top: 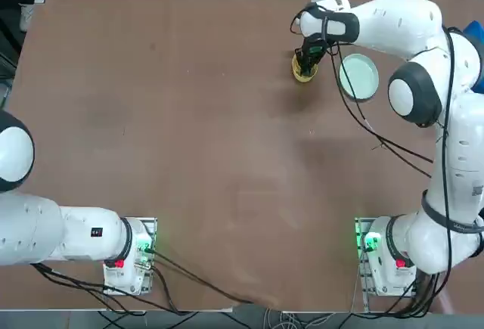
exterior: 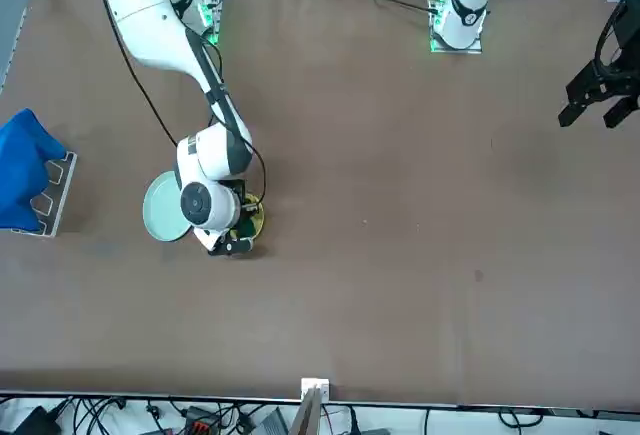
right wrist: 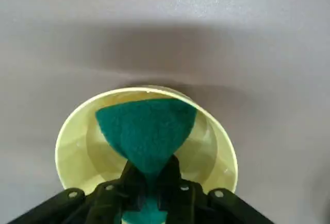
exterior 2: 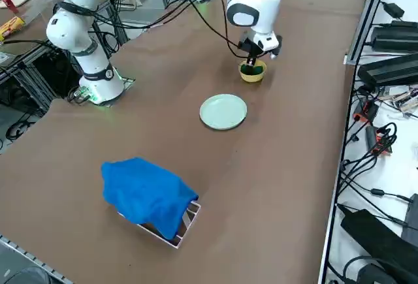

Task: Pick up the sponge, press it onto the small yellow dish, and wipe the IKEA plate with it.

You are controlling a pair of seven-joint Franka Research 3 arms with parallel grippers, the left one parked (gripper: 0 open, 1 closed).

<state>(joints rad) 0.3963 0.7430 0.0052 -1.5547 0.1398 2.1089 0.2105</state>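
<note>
My right gripper [right wrist: 149,180] is shut on the green sponge [right wrist: 147,128], pinching it across the middle so it fans out inside the small yellow dish [right wrist: 72,141]. From above, the gripper [top: 306,63] hangs over the yellow dish [top: 302,76] near the table's far edge. The pale mint IKEA plate [top: 358,76] lies just to the right of the dish, apart from it. From the side, the sponge [exterior 2: 251,70] shows as a dark green patch in the dish [exterior 2: 253,75], with the plate [exterior 2: 223,111] nearer the camera. The front view has the dish [exterior: 256,217] mostly behind the wrist.
A blue cloth [exterior 2: 147,192] lies draped over a small metal stand at the table's right side, well away from the dishes. Black cables [top: 378,136] trail along the right arm above the table. The brown tabletop [top: 212,132] stretches bare to the left.
</note>
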